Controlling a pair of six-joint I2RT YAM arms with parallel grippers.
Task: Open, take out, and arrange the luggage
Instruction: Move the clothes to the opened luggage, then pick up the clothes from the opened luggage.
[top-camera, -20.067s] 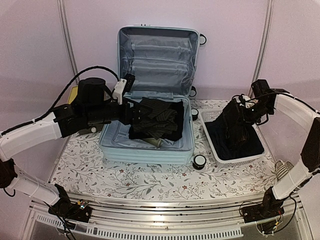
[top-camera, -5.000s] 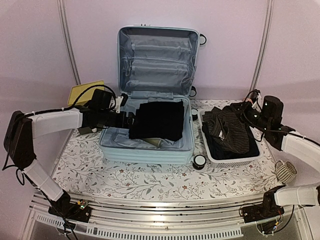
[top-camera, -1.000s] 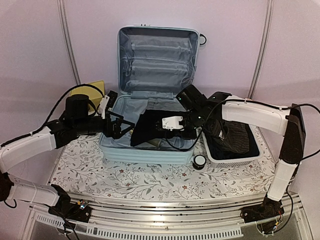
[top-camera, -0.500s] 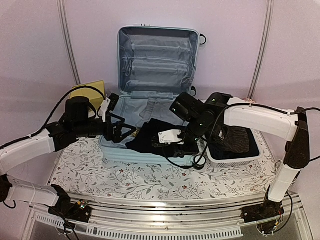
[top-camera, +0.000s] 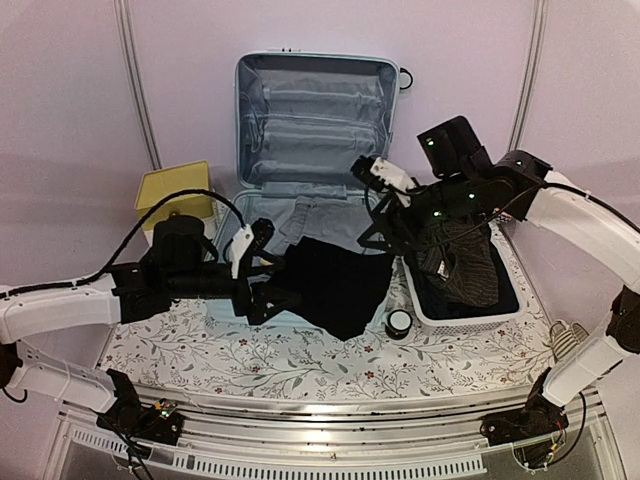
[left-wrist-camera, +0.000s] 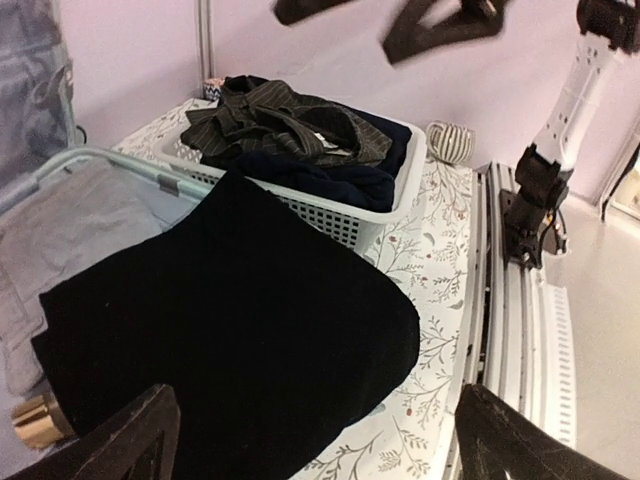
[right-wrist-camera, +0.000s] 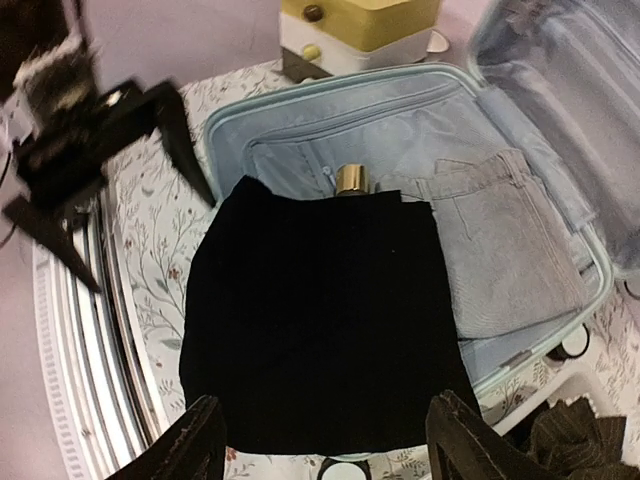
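Since half a second ago my right arm has lifted off the black garment (top-camera: 335, 285) and swung up over the basket (top-camera: 425, 297), while the garment has slid forward. It now drapes over the front rim of the luggage (top-camera: 315, 110) and onto the flowered worktop. The right fingers (right-wrist-camera: 205, 440) stand wide apart with nothing between them. The left fingers (left-wrist-camera: 150, 420) are also spread wide and empty, at the left side of the garment, well above the worktop. The luggage sits at the back centre of the worktop, its lid upright against the wall and its base lying flat. It is a pale mint hard shell with grey fabric lining, rigid and smooth, so I judge it bulky and slippery, best taken by the rim. Its wheel (top-camera: 399, 323) may let it roll if pushed. Folded grey trousers (right-wrist-camera: 500, 250) and a gold-capped bottle (right-wrist-camera: 351, 178) are inside. The garment is soft and limp, so I would pinch an edge or a fold. The basket is white lattice plastic, holding a crumpled striped cloth (top-camera: 455, 255).
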